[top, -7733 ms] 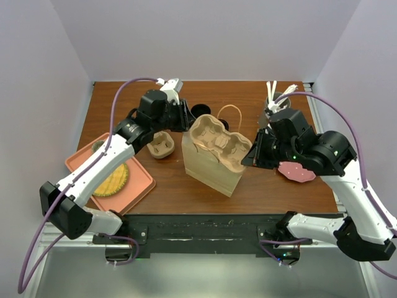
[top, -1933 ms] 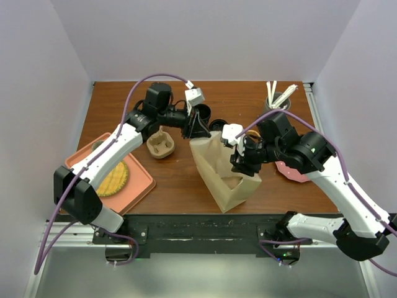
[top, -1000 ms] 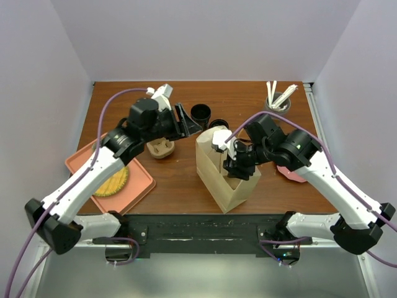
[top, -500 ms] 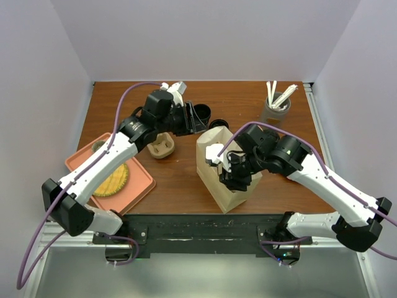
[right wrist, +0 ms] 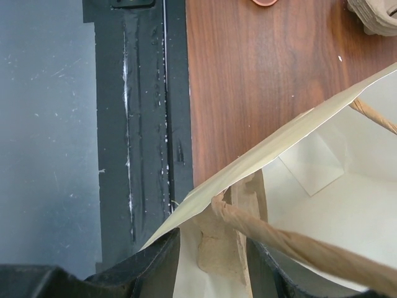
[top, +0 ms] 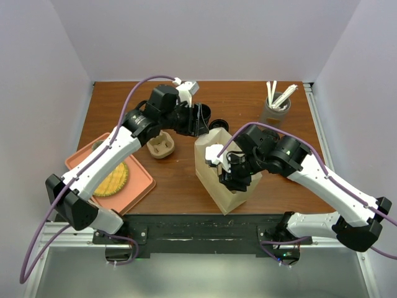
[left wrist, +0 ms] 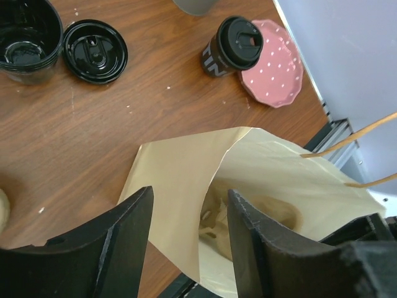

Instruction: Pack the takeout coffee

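Takeout coffee (left wrist: 231, 53) was seen upright on the table (left wrist: 93, 124), outside the paper bag (left wrist: 180, 180) and just beside a pink dotted plate (left wrist: 277, 67). A lidless black cup (left wrist: 25, 34) and a loose black lid (left wrist: 95, 51) were set side by side, well apart from the coffee. The left gripper (left wrist: 189, 205) was seen open, its fingers spread to either side of the bag's far rim and not pressed on it. The right gripper (right wrist: 214, 242) was likewise seen open at the bag's near rim, with a pulp cup holder inside the bag between its fingers but not clamped. An orange tray (top: 141, 181) and a pulp cup holder (top: 162, 147) were placed to the left of the bag, and a grey utensil pot (top: 275, 110) was placed at the far right.
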